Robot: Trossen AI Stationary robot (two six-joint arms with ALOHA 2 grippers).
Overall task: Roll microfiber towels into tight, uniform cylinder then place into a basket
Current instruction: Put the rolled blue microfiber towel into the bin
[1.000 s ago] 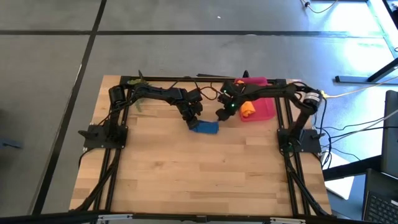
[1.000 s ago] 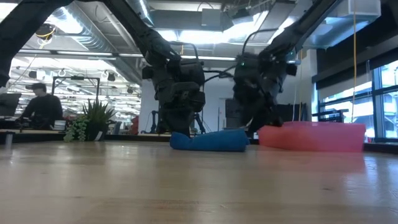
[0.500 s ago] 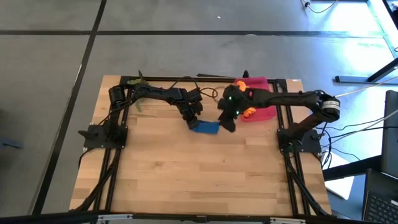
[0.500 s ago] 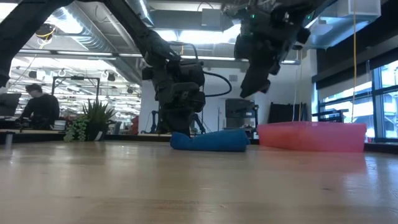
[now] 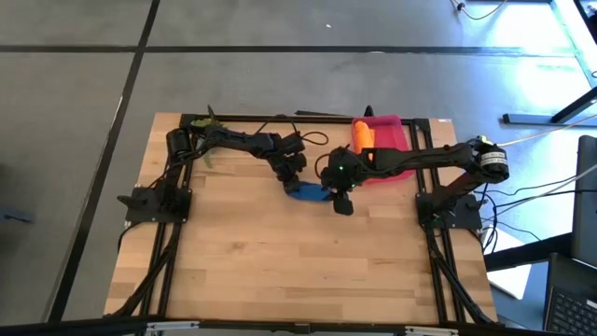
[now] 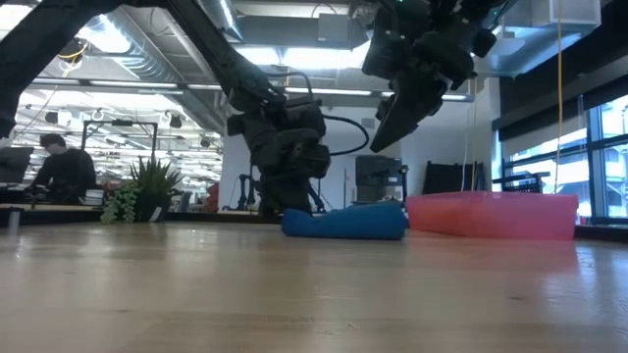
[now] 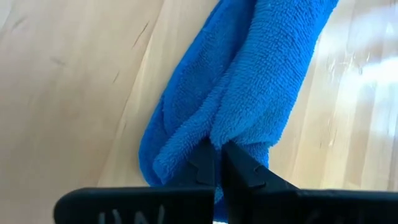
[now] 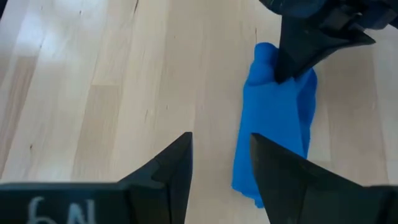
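While pinching one end of the rolled blue towel (image 7: 249, 93) on the table, left gripper (image 7: 217, 163) clamped tight; right gripper (image 8: 221, 163) spread above it, holding nothing; orange towel (image 5: 363, 136) in the basket (image 5: 394, 166).

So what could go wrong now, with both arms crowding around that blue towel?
The left gripper pinches only one end of the blue towel, so lifting could let the loose roll unwind. The right gripper hangs open just above it, close to the left arm, so the two might bump. The basket already holds the orange towel, so a sloppy drop could catch its rim.
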